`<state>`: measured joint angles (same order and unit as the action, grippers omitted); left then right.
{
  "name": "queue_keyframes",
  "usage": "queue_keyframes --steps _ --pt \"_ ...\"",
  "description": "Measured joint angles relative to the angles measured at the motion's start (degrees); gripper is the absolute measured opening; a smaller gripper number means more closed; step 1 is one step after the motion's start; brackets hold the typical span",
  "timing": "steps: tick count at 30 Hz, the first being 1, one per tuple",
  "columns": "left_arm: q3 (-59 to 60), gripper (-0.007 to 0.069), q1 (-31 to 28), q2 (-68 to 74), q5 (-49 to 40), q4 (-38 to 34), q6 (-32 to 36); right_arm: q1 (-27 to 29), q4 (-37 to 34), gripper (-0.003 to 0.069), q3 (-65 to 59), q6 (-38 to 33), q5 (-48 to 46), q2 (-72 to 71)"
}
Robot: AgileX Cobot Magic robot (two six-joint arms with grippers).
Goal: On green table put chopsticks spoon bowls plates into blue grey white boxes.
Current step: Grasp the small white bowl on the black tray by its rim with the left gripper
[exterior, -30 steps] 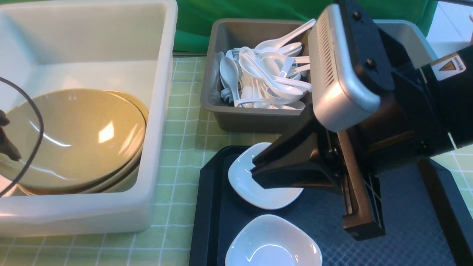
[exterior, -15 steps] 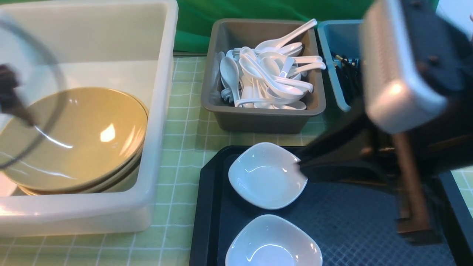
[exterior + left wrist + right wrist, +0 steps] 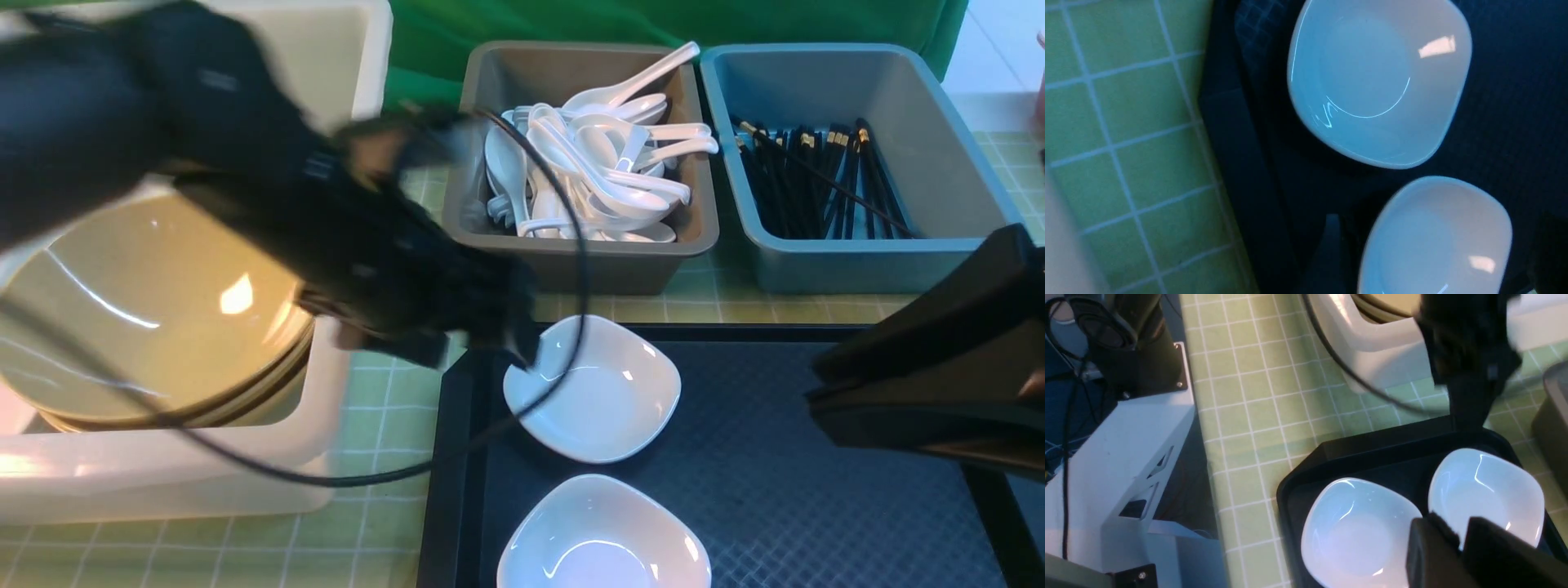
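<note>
Stock: two white square dishes, far dish [image 3: 596,400] and near dish [image 3: 600,539], both on black tray [image 3: 775,506], green counter [image 3: 392,269].
Left tool [image 3: 521,349]: blurred at far dish's left rim; grip cannot be told.
Right tool [image 3: 819,398]: slightly open, empty, over tray's right side.

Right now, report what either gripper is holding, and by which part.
Nothing is held. The right gripper is slightly open and empty; the left gripper hangs blurred at the rim of the far white dish, no grip visible.
</note>
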<state>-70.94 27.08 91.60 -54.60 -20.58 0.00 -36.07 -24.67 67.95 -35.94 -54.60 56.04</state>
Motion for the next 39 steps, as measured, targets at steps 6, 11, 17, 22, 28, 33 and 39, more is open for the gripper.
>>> queue_keyframes --steps 6,11,17,22,28,33,39 --pt "-7.9 0.05 0.4 10.3 -2.1 0.1 3.7 0.0 0.1 0.0138 0.0 0.1 0.0 -0.1" --pt "-14.0 0.05 0.4 17.2 -2.5 0.2 4.8 0.0 0.1 0.0141 0.0 0.1 0.0 -0.1" --pt "-16.1 0.05 0.4 22.2 -2.4 1.7 5.3 0.0 0.1 0.0144 0.0 0.1 0.0 -0.1" --pt "-16.1 0.05 0.4 23.5 -0.5 2.4 5.3 0.0 0.1 0.015 0.0 0.1 0.0 -0.1" --pt "-16.1 0.05 0.4 23.7 1.2 2.4 5.3 0.0 0.1 0.0152 0.0 0.1 0.0 -0.1" --pt "-16.1 0.05 0.4 24.5 1.2 2.5 5.1 0.0 0.1 0.0153 0.0 0.1 0.0 -0.1" --pt "-16.1 0.0474 0.4 26.7 0.3 1.7 6.0 0.0 0.1 0.0156 0.0 0.1 0.0 -0.1"
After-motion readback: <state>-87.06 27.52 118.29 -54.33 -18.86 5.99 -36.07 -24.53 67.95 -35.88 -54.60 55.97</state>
